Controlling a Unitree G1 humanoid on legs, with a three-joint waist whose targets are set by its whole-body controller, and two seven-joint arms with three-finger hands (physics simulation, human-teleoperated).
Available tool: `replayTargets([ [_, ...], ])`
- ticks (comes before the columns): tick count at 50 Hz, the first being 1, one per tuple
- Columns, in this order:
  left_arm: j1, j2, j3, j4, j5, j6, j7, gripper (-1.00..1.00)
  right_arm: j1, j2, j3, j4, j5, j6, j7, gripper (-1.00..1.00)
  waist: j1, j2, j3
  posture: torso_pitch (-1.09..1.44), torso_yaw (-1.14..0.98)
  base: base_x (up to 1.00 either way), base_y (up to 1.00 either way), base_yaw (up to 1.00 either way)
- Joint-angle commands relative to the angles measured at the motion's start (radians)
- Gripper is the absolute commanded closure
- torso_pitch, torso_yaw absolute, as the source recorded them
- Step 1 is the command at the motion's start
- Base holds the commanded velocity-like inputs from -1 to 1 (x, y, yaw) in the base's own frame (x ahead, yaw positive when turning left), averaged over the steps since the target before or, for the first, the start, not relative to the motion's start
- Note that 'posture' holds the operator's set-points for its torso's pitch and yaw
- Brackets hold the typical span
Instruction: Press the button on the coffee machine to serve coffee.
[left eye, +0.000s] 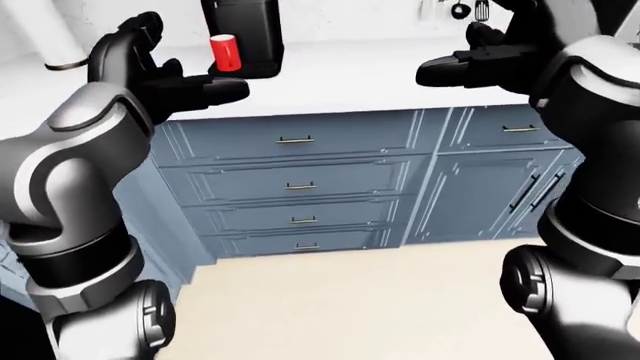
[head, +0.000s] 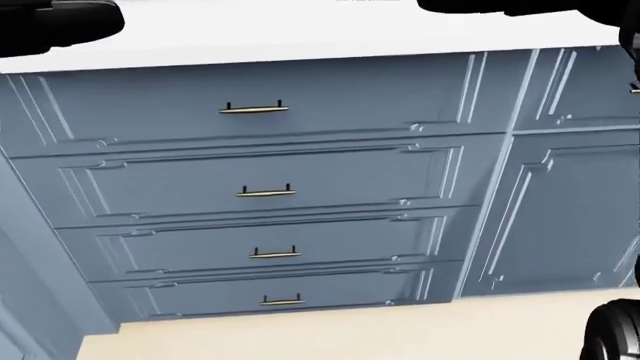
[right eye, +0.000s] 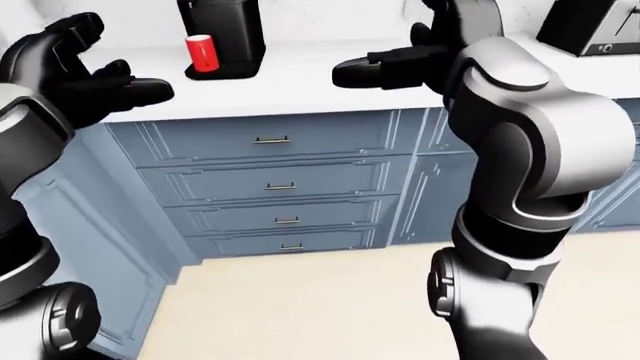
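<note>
The coffee machine (left eye: 243, 34) is set on the white counter (left eye: 340, 79), a red cup (left eye: 226, 52) placed under its spout. Both hands — left hand (left eye: 160, 71), right hand (left eye: 480, 60) — are held raised, fingers spread, nothing gripped, presumably readied for reaching the button.

A tall, boxy black coffee machine (right eye: 222, 34) stands upright on the white worktop (right eye: 300, 79) near the top left of the right-eye view, its top cut off by the frame edge; its button cannot be made out. A small red cylindrical cup (right eye: 201, 52) stands upright on the machine's dark base, just beside the body on its left; whether the cup holds coffee cannot be told.
</note>
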Motion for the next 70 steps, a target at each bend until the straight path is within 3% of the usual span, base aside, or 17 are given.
replayTargets([
  [1,-0.032,0.012,0.008,-0.024,-0.004,-0.036,-0.002,-1.00,-0.044,-0.012,-0.011,-0.014,-0.007,-0.035,-0.005,-1.00,0.005,-0.020,-0.027,0.00,0.00,0.13,0.00,0.00],
  [6,-0.036,0.017,0.013,-0.028,-0.011,-0.027,0.002,-1.00,-0.051,-0.010,-0.006,-0.008,-0.005,-0.037,-0.008,-1.00,0.000,-0.010,-0.021,0.00,0.00,0.13,0.00,0.00],
  [9,-0.038,0.021,0.013,-0.023,-0.011,-0.030,0.003,-1.00,-0.051,-0.010,-0.008,-0.009,-0.003,-0.037,-0.010,-1.00,-0.008,0.030,-0.007,0.00,0.00,0.13,0.00,0.00],
  [11,-0.032,0.016,0.010,-0.026,-0.012,-0.033,0.006,-1.00,-0.051,-0.011,-0.008,0.000,-0.003,-0.047,-0.009,-1.00,-0.015,0.090,-0.029,0.00,0.00,0.12,0.00,0.00],
  [12,-0.027,0.014,0.009,-0.027,-0.012,-0.035,0.006,-1.00,-0.050,-0.012,-0.009,0.004,-0.003,-0.051,-0.010,-1.00,-0.007,0.063,-0.026,0.00,0.00,0.13,0.00,0.00],
  [14,-0.027,0.015,0.008,-0.018,-0.009,-0.043,0.002,-1.00,-0.053,-0.012,-0.006,0.007,-0.002,-0.050,-0.011,-1.00,-0.010,0.081,-0.020,0.00,0.00,0.13,0.00,0.00],
  [21,-0.037,0.019,0.012,-0.025,-0.018,-0.025,0.009,-1.00,-0.060,-0.017,-0.009,0.003,0.002,-0.041,-0.013,-1.00,-0.004,0.025,-0.018,0.00,0.00,0.12,0.00,0.00],
  [27,-0.026,0.019,0.010,-0.026,-0.016,-0.035,0.004,-1.00,-0.063,-0.020,-0.012,-0.002,0.007,-0.033,-0.016,-1.00,0.012,-0.065,-0.043,0.00,0.00,0.12,0.00,0.00],
  [37,-0.061,0.034,0.006,0.001,-0.011,-0.032,-0.004,-1.00,-0.068,-0.026,-0.011,-0.001,0.012,-0.026,-0.016,-1.00,0.002,0.004,-0.021,0.00,0.00,0.13,0.01,0.00],
  [41,-0.053,0.025,0.002,0.001,-0.005,-0.041,-0.005,-1.00,-0.069,-0.020,-0.008,0.006,0.012,-0.034,-0.017,-1.00,-0.012,0.089,-0.038,0.00,0.00,0.12,0.04,0.00],
  [42,-0.052,0.026,0.002,0.000,-0.005,-0.042,-0.007,-1.00,-0.071,-0.020,-0.008,0.005,0.013,-0.032,-0.017,-1.00,-0.008,0.057,-0.032,0.00,0.00,0.13,0.05,0.00],
  [44,-0.057,0.028,0.003,0.005,-0.004,-0.041,-0.008,-1.00,-0.071,-0.023,-0.009,0.006,0.013,-0.030,-0.016,-1.00,-0.011,0.075,-0.026,0.00,0.00,0.13,0.05,0.00],
  [50,-0.065,0.026,-0.001,0.008,-0.001,-0.039,-0.009,-1.00,-0.073,-0.024,-0.010,0.003,0.016,-0.023,-0.015,-1.00,-0.003,0.025,-0.024,0.00,0.00,0.13,0.05,0.00],
  [55,-0.071,0.025,0.004,0.000,-0.005,-0.025,-0.005,-1.00,-0.070,-0.018,-0.005,0.004,0.014,-0.027,-0.017,-1.00,0.016,-0.054,-0.041,0.00,0.00,0.13,0.05,0.00],
  [65,-0.062,0.026,0.003,0.006,0.006,-0.043,-0.014,-1.00,-0.062,-0.017,-0.005,0.001,0.014,-0.028,-0.013,-1.00,-0.001,0.005,-0.019,0.00,0.00,0.13,0.08,0.00],
  [69,-0.054,0.032,0.006,0.000,0.006,-0.041,-0.017,-1.00,-0.062,-0.016,-0.008,-0.006,0.015,-0.021,-0.013,-1.00,-0.015,0.108,-0.042,0.00,0.00,0.12,0.11,0.00],
  [70,-0.056,0.036,0.007,0.003,0.007,-0.039,-0.018,-1.00,-0.059,-0.018,-0.009,-0.008,0.016,-0.020,-0.012,-1.00,-0.010,0.063,-0.032,0.00,0.00,0.12,0.12,0.00],
])
